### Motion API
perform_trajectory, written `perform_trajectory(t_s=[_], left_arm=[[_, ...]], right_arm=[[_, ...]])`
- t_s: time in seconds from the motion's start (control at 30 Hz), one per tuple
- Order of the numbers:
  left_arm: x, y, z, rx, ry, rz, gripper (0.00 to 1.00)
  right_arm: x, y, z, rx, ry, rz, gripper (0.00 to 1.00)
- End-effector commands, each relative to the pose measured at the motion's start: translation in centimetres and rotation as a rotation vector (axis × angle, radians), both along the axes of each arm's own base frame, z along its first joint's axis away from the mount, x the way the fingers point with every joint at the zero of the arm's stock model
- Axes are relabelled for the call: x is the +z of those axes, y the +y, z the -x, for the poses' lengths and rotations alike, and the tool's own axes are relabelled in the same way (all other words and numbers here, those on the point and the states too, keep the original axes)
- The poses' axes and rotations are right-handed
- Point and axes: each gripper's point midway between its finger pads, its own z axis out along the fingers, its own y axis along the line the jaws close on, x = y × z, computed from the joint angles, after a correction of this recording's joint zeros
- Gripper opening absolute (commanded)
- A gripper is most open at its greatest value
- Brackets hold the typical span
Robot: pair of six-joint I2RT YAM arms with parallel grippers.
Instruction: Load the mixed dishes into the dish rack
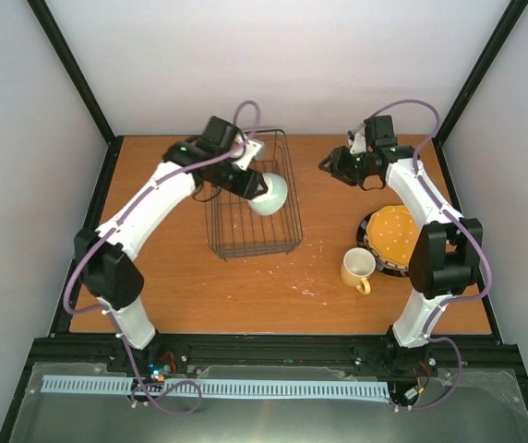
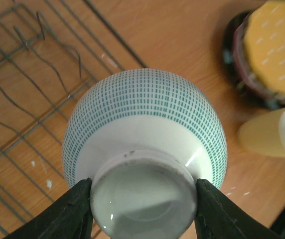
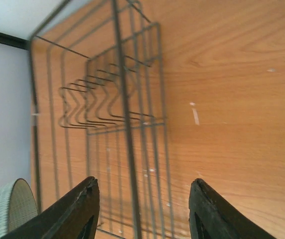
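A small pale bowl [image 1: 269, 194] patterned with blue-green dashes hangs tilted over the right side of the dark wire dish rack [image 1: 296, 198]. My left gripper [image 1: 253, 185] is shut on the bowl's foot ring. In the left wrist view the bowl [image 2: 142, 114] fills the middle, with the gripper [image 2: 142, 199] pinching its base and the rack [image 2: 28, 99] beneath. My right gripper [image 1: 324, 164] hovers open and empty just right of the rack's far corner. Its wrist view shows the gripper [image 3: 142, 199], the rack wires [image 3: 127, 114] and the bowl's edge [image 3: 10, 209].
A cream-yellow mug [image 1: 357, 268] stands upright on the table at the right. Behind it lies a plate stack with an orange-yellow dotted plate [image 1: 395, 233] on top and a black rim [image 1: 375, 258] showing underneath. The mug [image 2: 269, 134] and the plates [image 2: 277, 45] also appear in the left wrist view.
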Motion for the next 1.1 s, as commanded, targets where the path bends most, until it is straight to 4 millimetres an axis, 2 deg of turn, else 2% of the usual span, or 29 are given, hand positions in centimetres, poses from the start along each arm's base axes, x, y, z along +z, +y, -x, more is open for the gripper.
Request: perform_trajectory(t_s=[0.0,0.1,0.2,0.43,0.67,0.97,1.07], left_arm=[[-1.3,0.3,-0.2,0.008,-0.102,-0.254,0.01],[-3.5,0.7,-0.6,0.029,-0.095,-0.350,0.01],[-4.5,1.1,-1.6,0.055,-0.119,-0.415,0.01],[-8.9,0.0,-2.3,0.024,-0.118,-0.528,0.01],[-9.9,-2.3,-3.0,-0.002,-0.134,-0.515,0.01],[-11.7,-4.0,-3.6,-0.033,-0.149,-0.509,0.01],[-12.4,-3.9,-3.9,-0.037,-0.148,-0.529,0.01]], right_arm=[[-3.1,-2.1,1.4,-0.016,0.076,0.165,0.48],[-3.2,-2.4,1.3,-0.015,0.069,0.178,0.48],[-3.3,-2.6,1.1,-0.016,0.063,0.183,0.48],[-3.8,-3.3,0.7,-0.017,0.061,0.169,0.48],[-4.1,-3.7,0.4,-0.014,0.059,0.145,0.48],[-4.4,-4.5,0.6,-0.013,0.064,0.133,0.48],[-4.5,-4.9,0.8,-0.016,0.065,0.131,0.48]])
